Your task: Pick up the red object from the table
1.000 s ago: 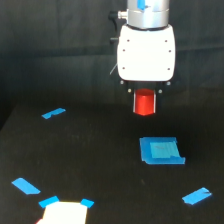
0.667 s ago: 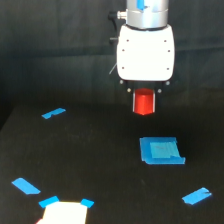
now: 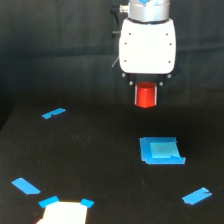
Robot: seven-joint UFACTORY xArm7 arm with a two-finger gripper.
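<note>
Exterior view: matte red object [image 3: 146,96] between end effector [image 3: 146,95] fingers.

Red, white, blue on black

Red object [image 3: 146,96] plain red-orange; gripper [image 3: 146,95] housing white; table [image 3: 90,165] matte black with bright blue tape strips [image 3: 53,113] and blue square patch [image 3: 161,150].

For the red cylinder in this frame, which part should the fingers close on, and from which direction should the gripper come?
Grip the red object across its curved side wall, coming straight down from above with one finger on each flank. It stands upright, a plain cylinder about as wide as the finger gap, so its opposite sides suit two pads. That is how the gripper appears to hold it now, above the table.
</note>
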